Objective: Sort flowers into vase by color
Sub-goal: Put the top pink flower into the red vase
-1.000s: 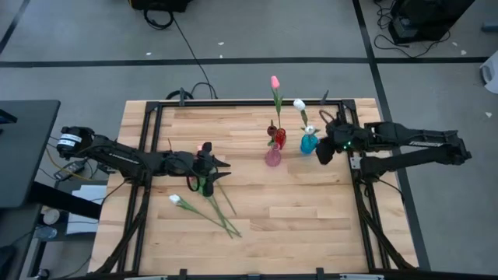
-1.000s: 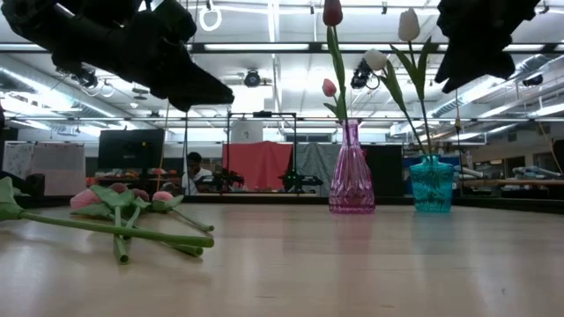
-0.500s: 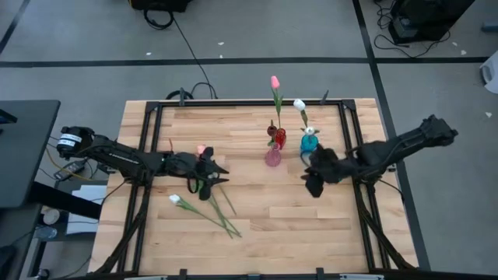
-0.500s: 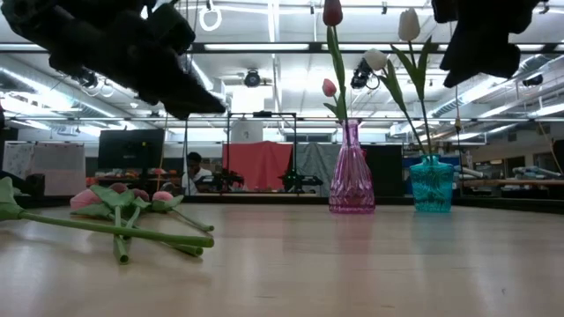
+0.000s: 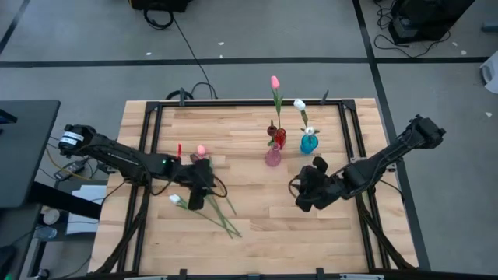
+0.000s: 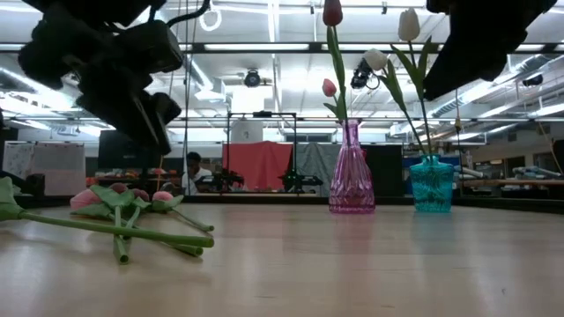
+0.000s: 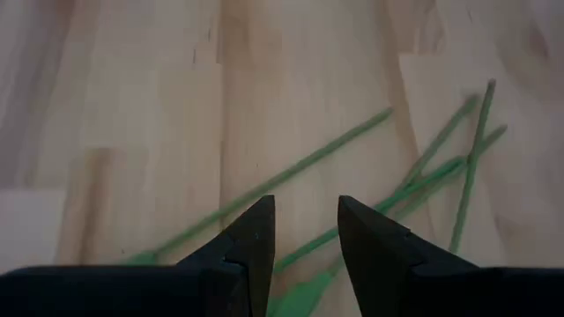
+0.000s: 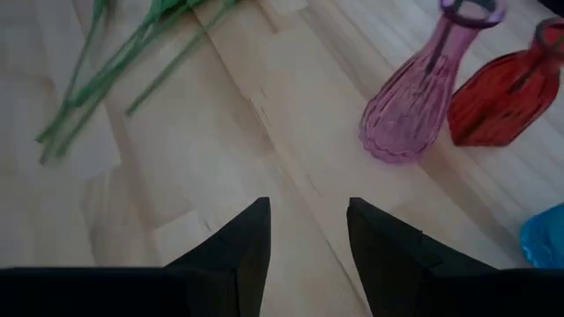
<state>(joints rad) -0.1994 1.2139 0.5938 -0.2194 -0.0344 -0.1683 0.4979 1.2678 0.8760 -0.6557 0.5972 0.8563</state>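
Observation:
Several loose tulips (image 5: 210,204) lie flat on the table at the left, with a white head (image 5: 175,199), a pink head (image 5: 201,149) and green stems (image 7: 370,189). My left gripper (image 5: 196,196) is open and points down just above them, touching nothing. My right gripper (image 5: 302,196) is open and empty over the table's middle right. A pink vase (image 5: 273,156) holds a dark red tulip (image 5: 275,82). A red vase (image 5: 279,139) stands beside it. A blue vase (image 5: 309,143) holds white tulips (image 5: 299,103). The vases also show in the right wrist view (image 8: 414,97).
The three vases stand close together at the table's far middle, their flowers rising tall (image 6: 332,12). Bare wood (image 5: 264,210) lies between the two grippers. The black frame rails (image 5: 152,132) run along the table's left and right sides.
My left gripper has tipped from level to pointing down and has gone a little toward the near edge, over the loose tulips. My right gripper has left the blue vase and swung toward the near edge and the table's middle. The flowers have not moved.

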